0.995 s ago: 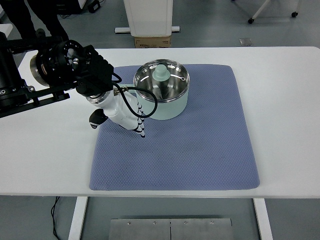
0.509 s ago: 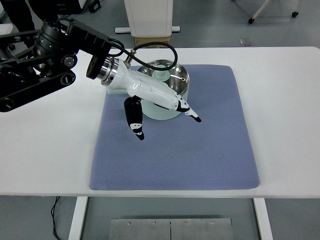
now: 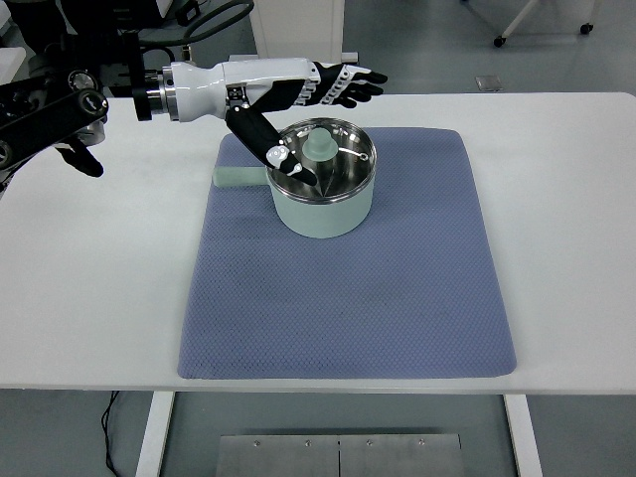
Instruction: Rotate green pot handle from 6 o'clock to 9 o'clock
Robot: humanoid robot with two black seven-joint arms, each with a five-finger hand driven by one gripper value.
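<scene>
Green pot (image 3: 324, 199) on blue mat (image 3: 397, 288), handle (image 3: 238, 176) pointing left; left hand (image 3: 298, 94) spread, empty, above the far rim.

The pale green pot (image 3: 324, 188) sits upright on the blue-grey mat (image 3: 397, 298), up near the mat's far edge and a bit left of centre. Its short green handle (image 3: 238, 176) sticks straight out to the left, and a glass lid with a green knob (image 3: 320, 146) is on top.
</scene>
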